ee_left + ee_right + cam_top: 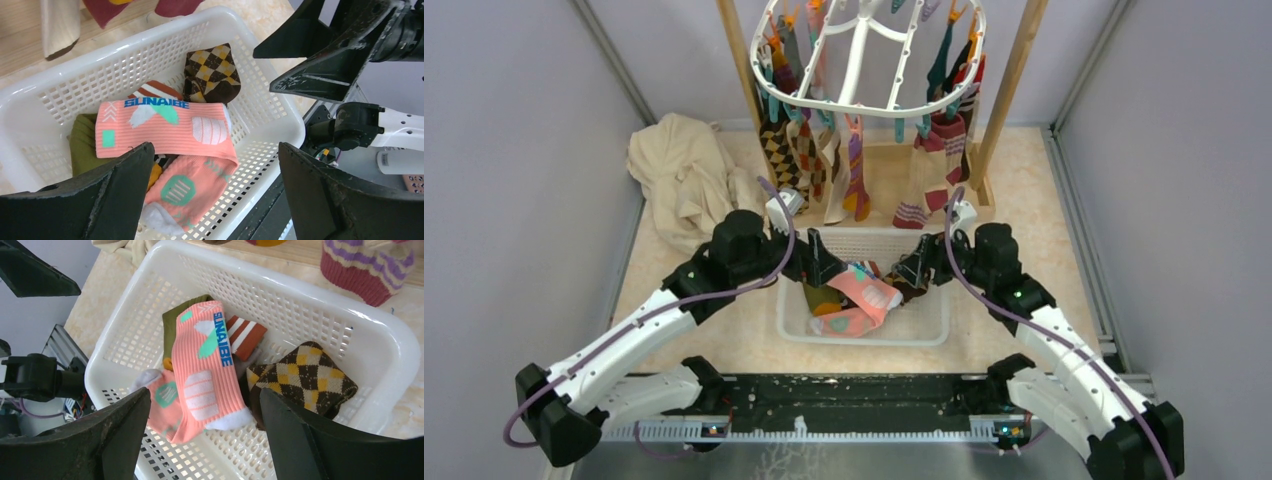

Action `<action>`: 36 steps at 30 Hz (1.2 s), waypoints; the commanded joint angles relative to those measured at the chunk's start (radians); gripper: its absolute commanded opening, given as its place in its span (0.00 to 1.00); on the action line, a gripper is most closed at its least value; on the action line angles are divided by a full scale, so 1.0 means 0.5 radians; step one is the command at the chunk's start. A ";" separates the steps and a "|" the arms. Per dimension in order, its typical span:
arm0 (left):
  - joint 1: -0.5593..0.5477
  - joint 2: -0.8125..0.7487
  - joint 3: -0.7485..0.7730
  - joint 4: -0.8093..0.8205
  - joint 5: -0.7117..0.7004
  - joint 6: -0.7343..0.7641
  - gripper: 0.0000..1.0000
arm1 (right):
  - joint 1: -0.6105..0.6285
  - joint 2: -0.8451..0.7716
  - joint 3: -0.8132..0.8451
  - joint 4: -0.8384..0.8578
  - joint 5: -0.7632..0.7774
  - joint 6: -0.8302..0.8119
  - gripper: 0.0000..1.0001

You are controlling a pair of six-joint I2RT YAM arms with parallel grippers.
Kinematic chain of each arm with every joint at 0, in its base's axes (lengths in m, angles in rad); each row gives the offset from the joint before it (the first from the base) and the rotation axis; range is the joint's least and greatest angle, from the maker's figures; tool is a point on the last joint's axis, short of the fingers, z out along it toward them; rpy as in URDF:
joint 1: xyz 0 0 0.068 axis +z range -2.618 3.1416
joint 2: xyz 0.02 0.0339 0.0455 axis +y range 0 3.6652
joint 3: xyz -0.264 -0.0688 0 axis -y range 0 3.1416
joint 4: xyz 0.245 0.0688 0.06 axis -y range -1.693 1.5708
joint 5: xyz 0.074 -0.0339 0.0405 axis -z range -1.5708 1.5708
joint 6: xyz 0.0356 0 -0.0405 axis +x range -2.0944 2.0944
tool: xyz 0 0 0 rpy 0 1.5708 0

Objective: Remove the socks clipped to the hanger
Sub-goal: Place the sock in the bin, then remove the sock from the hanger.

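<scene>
- Pincers first: my left pincer [816, 258] [215, 200] and my right pincer [921, 268] [205, 440] both hover over the basket at the centre of the top view. Each has its jaws spread wide and nothing between them.
- Surface [1034, 200]: pale, with the wooden frame [1014, 80] standing at the upper middle of the frame and a beige cloth [684, 170] heaped at upper left.
- Hanger [861, 55]: the white oval rack hangs inside that frame, at the top centre of the top view, well above my pincers.
- Basket [864, 335] [150, 37] [300, 285]: white mesh. It holds a pink sock [864, 290] [165, 127] [207, 370], an argyle sock [210, 72] [300, 375] and a few others.
- Socks [856, 170]: many are still clipped around the hanger's rim and dangle toward the basket's far edge, so I judge the task far from done.
- Clips [900, 130]: teal ones show along the near rim.
- Step in hand, as I judge it: reach down into the basket for the pink sock.
  - I should keep clear of the basket wall first.
  - I should choose the pink sock, which lies on top of its neighbours.
  - I should close on the fabric and lift straight up, steadily.
  - My other pincer could steady the sock.
</scene>
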 commanded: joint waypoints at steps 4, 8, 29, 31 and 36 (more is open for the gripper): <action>-0.006 -0.167 -0.119 0.053 -0.083 -0.070 0.99 | 0.024 -0.197 -0.048 0.143 0.158 0.074 0.81; -0.006 -0.243 -0.187 0.022 -0.121 -0.110 0.99 | 0.025 -0.212 -0.100 0.198 0.183 0.118 0.81; -0.006 -0.102 -0.192 0.141 -0.007 -0.093 0.99 | 0.035 -0.219 -0.128 0.198 0.263 0.129 0.87; -0.008 -0.062 -0.183 0.178 0.006 -0.086 0.99 | 0.034 -0.189 -0.100 0.176 0.262 0.115 0.89; -0.006 -0.007 -0.195 0.273 0.042 -0.100 0.99 | 0.034 -0.178 -0.040 0.107 0.263 0.056 0.97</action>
